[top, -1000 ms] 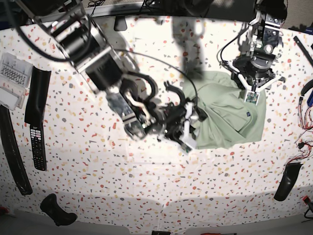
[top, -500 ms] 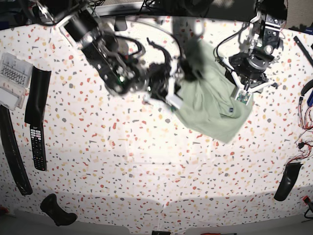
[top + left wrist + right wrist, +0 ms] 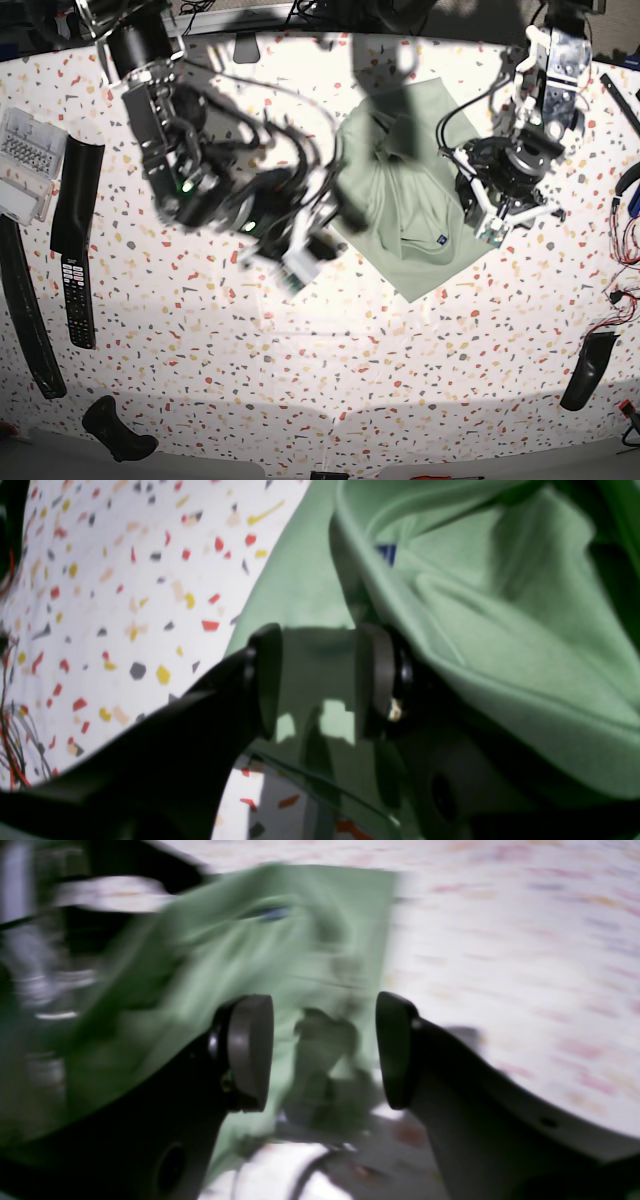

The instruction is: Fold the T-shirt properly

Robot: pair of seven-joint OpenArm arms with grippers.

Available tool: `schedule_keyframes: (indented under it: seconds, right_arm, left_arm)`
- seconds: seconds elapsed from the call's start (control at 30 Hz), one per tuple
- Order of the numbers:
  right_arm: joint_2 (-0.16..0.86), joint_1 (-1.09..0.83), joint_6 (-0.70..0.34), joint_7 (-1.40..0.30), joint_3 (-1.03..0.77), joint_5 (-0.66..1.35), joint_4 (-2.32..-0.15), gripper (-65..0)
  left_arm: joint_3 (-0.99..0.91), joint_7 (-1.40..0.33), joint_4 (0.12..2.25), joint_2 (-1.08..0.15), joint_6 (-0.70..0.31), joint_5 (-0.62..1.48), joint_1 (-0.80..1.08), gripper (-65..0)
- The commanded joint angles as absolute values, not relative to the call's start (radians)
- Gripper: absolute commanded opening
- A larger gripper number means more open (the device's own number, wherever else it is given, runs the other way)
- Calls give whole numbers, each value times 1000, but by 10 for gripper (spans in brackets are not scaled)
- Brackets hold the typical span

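The left end effector (image 3: 317, 680) stands with its two dark round pads (image 3: 265, 680) apart, and nothing is between them; the T-shirt (image 3: 500, 630) lies below and beyond the pads, so green fabric shows in the space. In the base view this end effector (image 3: 497, 215) hangs at the right edge of the T-shirt (image 3: 400, 200), above it. The small dark blue neck label (image 3: 386, 554) sits just beyond the pads in the left wrist view and near the lower right part of the cloth in the base view.

The right end effector (image 3: 324, 1050) has its jaws spread wide, with nothing between the pads (image 3: 250, 1050); the T-shirt (image 3: 280, 965) lies beyond it, blurred. In the base view the right end effector (image 3: 305, 250) is just left of the cloth, its arm reaching in from the far left.

The T-shirt lies bunched and creased on the speckled table (image 3: 330, 380), right of centre toward the far side, its near corner pointing down toward the middle of the table.

Out at the left edge lie a black remote control (image 3: 78, 295) and a clear plastic box (image 3: 25, 160); a dark handle-shaped object (image 3: 587, 372) rests at the near right
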State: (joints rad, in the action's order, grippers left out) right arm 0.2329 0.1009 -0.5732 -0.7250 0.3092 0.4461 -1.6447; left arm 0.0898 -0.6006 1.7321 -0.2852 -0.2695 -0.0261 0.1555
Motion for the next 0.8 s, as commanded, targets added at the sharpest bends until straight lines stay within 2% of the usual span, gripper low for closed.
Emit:
schedule_keyframes:
  seconds: [0.0, 0.13, 0.33, 0.37, 0.4, 0.5, 0.53, 0.67, 0.77]
  right_arm:
    - [226, 128, -563, -713, 292, 428, -1662, -343]
    - [204, 148, -514, -762, 258, 278, -1662, -343]
    - [194, 164, -497, -764, 242, 155, -1662, -343]
    - [194, 166, -497, -764, 239, 156, -1662, -358]
    - [194, 167, -497, -764, 235, 156, -1662, -399]
    - [194, 166, -497, -764, 218, 155, -1662, -612]
    - [194, 166, -497, -764, 212, 155, -1662, -650]
    - [194, 165, -498, -775, 167, 155, -1662, -650]
    - [196, 165, -516, -826, 103, 155, -1662, -650]
  left_arm:
    - [87, -580, 1747, -292, -266, -25, 134, -434]
    - [87, -618, 1747, -292, -260, -47, 88, -434]
    - [86, -689, 1747, -297, -132, -246, 26, -434]
    - [86, -698, 1750, -303, -114, -255, 22, -434]
    - [86, -708, 1758, -308, -97, -257, 23, -434]
    - [86, -736, 1835, -314, -94, -212, 54, -434]
    - [87, -741, 1879, -313, -95, -189, 77, -434]
    - [87, -741, 2083, -314, -121, -57, 217, -434]
    - [87, -727, 2150, -313, -139, 54, 323, -434]
